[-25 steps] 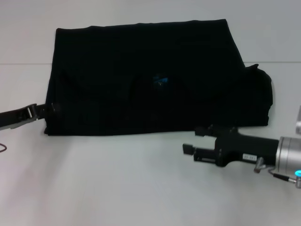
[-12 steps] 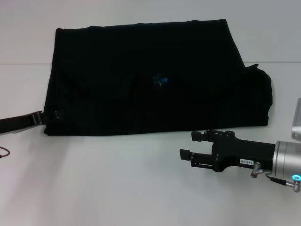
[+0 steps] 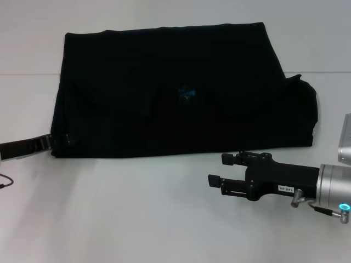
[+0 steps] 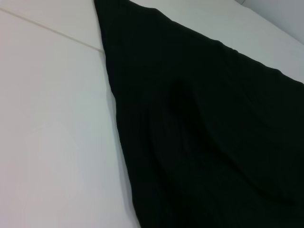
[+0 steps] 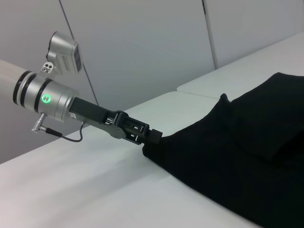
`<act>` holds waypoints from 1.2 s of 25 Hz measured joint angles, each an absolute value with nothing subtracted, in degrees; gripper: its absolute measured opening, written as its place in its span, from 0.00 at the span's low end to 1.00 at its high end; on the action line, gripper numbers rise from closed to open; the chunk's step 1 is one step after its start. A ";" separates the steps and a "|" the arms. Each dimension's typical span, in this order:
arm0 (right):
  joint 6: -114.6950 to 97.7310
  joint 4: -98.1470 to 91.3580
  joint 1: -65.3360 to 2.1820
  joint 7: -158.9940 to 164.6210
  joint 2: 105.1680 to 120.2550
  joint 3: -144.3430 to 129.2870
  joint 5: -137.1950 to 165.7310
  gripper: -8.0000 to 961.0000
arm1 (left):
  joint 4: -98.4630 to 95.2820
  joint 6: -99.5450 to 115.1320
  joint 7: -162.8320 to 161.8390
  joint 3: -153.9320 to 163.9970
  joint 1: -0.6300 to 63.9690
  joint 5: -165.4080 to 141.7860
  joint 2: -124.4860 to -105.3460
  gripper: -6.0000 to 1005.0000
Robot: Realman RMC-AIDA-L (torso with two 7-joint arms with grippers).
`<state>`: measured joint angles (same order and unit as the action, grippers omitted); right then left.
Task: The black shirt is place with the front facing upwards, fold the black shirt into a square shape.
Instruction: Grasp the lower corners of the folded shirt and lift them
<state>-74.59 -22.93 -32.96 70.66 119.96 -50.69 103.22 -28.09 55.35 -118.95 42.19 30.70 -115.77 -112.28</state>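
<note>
The black shirt [image 3: 181, 93] lies flat on the white table as a wide folded rectangle, its small blue neck label [image 3: 186, 93] showing near the middle. A bunched fold sticks out at its right end [image 3: 304, 109]. My left gripper [image 3: 55, 140] lies low at the shirt's near-left corner, touching its edge; the right wrist view shows that gripper [image 5: 154, 136] at the corner of the cloth [image 5: 237, 156]. My right gripper [image 3: 218, 169] is open above the table in front of the shirt's near edge, apart from it and holding nothing. In the left wrist view, black cloth [image 4: 213, 142] fills most of the picture.
The white table [image 3: 137, 213] stretches bare in front of the shirt. A seam in the tabletop [image 3: 27, 74] runs behind the shirt's left side. A thin cable [image 3: 4, 182] lies at the left edge. A grey wall [image 5: 142, 47] stands beyond the table.
My left gripper has come down a little at the shirt's left edge. My right gripper has drawn back a little toward me and to the left. The shirt has stayed still.
</note>
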 joint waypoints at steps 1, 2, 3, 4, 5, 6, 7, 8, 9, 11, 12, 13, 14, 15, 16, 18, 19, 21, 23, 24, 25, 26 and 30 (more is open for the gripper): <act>-74.59 -22.93 -32.96 70.66 119.97 -50.70 103.23 0.80 | -28.09 55.33 -118.96 42.19 30.72 -115.77 -112.34 0.64; -74.59 -22.93 -32.97 70.67 119.97 -50.71 103.24 0.80 | -28.09 55.33 -118.96 42.19 30.72 -115.77 -112.34 0.64; -74.53 -22.93 -32.99 70.67 119.97 -50.71 103.23 0.80 | -28.06 55.36 -118.96 42.22 30.82 -115.77 -112.45 0.64; -74.43 -22.93 -33.00 70.68 119.97 -50.71 103.20 0.80 | -28.03 55.56 -118.96 42.45 30.92 -115.77 -112.49 0.64; -74.25 -22.93 -33.01 70.72 119.97 -50.72 103.14 0.80 | -28.02 55.68 -118.97 42.58 30.96 -115.77 -112.51 0.64; -74.08 -22.93 -33.01 70.80 119.97 -50.72 103.08 0.80 | -28.04 55.83 -118.97 43.08 31.00 -115.77 -112.55 0.63; -73.92 -22.93 -33.02 70.92 119.97 -50.71 103.05 0.80 | -28.12 55.89 -118.97 43.77 31.02 -115.78 -112.59 0.63; -73.86 -22.94 -33.02 71.06 119.97 -50.71 103.02 0.80 | -28.21 55.74 -118.97 44.33 31.02 -115.79 -112.62 0.63; -73.86 -22.93 -33.03 71.12 119.97 -50.71 103.02 0.80 | -28.33 55.32 -118.97 44.98 31.03 -115.87 -112.65 0.63; -73.86 -22.94 -33.03 71.25 119.97 -50.71 103.01 0.79 | -28.42 54.78 -118.97 45.54 31.03 -116.01 -112.67 0.62; -73.86 -22.93 -33.02 71.29 119.97 -50.72 103.00 0.79 | -28.49 53.58 -118.74 45.85 31.03 -116.42 -112.76 0.62; -73.86 -22.93 -32.97 71.32 119.97 -50.71 103.00 0.79 | -28.51 53.25 -118.54 45.85 31.03 -116.56 -112.84 0.62; -73.87 -22.93 -32.94 71.32 119.96 -50.70 103.00 0.79 | -28.54 52.78 -117.99 45.86 31.03 -116.71 -113.01 0.61; -73.91 -22.93 -32.88 71.33 119.94 -50.62 103.00 0.79 | -28.57 52.74 -117.87 45.87 31.03 -116.72 -113.05 0.58; -73.93 -22.94 -32.77 71.33 119.91 -50.50 103.00 0.80 | -28.60 52.71 -117.71 45.87 31.02 -116.72 -113.11 0.55; -73.96 -22.94 -32.65 71.35 119.89 -50.28 103.00 0.80 | -28.83 52.76 -117.66 45.88 31.02 -116.73 -113.12 0.48; -73.98 -22.94 -32.63 71.35 119.89 -50.22 103.00 0.80 | -28.93 52.78 -117.65 45.88 31.03 -116.73 -113.12 0.45; -74.03 -22.94 -32.61 71.48 119.88 -50.16 102.98 0.80 | -29.04 52.85 -117.63 45.88 31.05 -116.73 -113.12 0.37; -74.01 -23.08 -32.60 72.44 119.81 -50.08 102.96 0.80 | -29.10 52.97 -117.56 45.88 31.16 -116.73 -113.11 0.28; -73.94 -23.24 -32.58 73.14 119.74 -50.03 102.94 0.80 | -29.12 53.00 -117.55 45.88 31.20 -116.73 -113.11 0.24; -73.87 -23.48 -32.56 74.47 119.58 -49.95 102.93 0.80 | -29.15 53.02 -117.54 45.88 31.23 -116.73 -113.11 0.19; -73.82 -23.76 -32.54 75.94 119.36 -49.90 102.94 0.80 | -29.17 53.02 -117.54 45.88 31.25 -116.73 -113.11 0.13; -72.53 -27.92 -32.21 89.74 117.36 -49.84 104.22 0.80 | -29.18 53.09 -117.42 45.87 31.39 -116.72 -113.11 0.06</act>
<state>-72.53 -27.92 -32.21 89.74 117.36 -49.84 104.22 -29.18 53.09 -117.42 45.87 31.39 -116.72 -113.11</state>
